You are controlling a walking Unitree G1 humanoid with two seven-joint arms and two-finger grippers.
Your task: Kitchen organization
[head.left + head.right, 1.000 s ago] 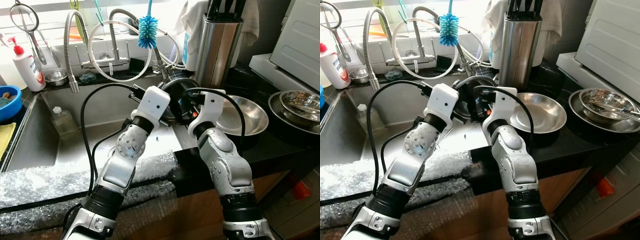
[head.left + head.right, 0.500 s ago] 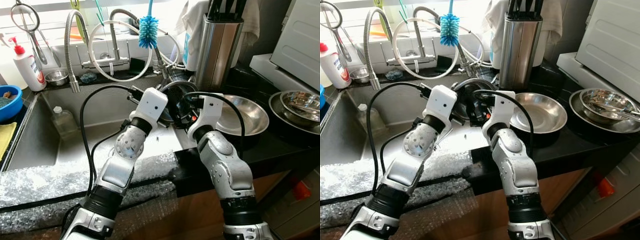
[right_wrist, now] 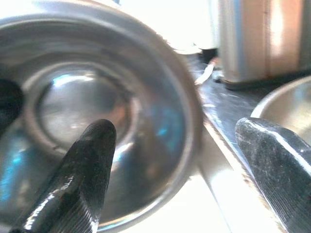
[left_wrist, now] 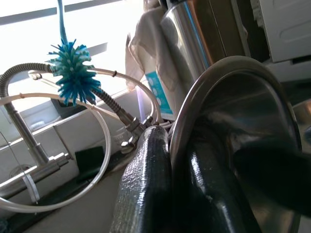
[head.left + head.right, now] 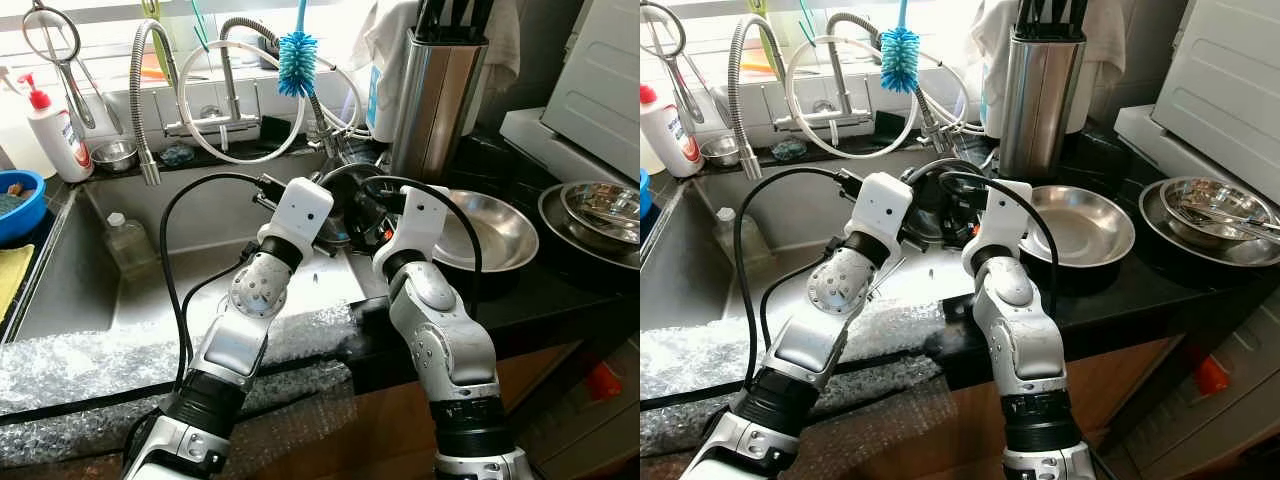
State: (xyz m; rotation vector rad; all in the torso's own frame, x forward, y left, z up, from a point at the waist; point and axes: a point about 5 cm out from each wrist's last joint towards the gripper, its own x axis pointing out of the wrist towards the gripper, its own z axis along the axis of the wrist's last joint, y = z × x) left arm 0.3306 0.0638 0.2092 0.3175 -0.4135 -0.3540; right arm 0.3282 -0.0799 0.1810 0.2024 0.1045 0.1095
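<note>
A small steel bowl (image 5: 347, 190) stands tilted on its edge at the sink's right corner, its inside facing the counter side. In the left wrist view my left gripper (image 4: 170, 143) is shut on the bowl's rim (image 4: 233, 73), one black finger (image 4: 146, 189) outside and the other inside. My right gripper (image 3: 175, 128) is open just in front of the bowl (image 3: 73, 107), with the bowl's near rim between its two fingers. Both wrists meet at the bowl (image 5: 936, 195) in the eye views.
A wide steel bowl (image 5: 492, 232) lies on the black counter just right of my arms, and stacked steel bowls (image 5: 597, 212) stand further right. A steel utensil holder (image 5: 436, 92), faucet hoses (image 5: 232, 95) and a blue brush (image 5: 296, 52) are behind. The sink (image 5: 150, 275) holds a plastic bottle (image 5: 125, 242); bubble wrap (image 5: 100, 362) covers its front edge.
My right gripper has turned a little but hardly moved at the bowl, and the rim sits between its fingers. The left gripper keeps its hold on the bowl and has shifted only slightly.
</note>
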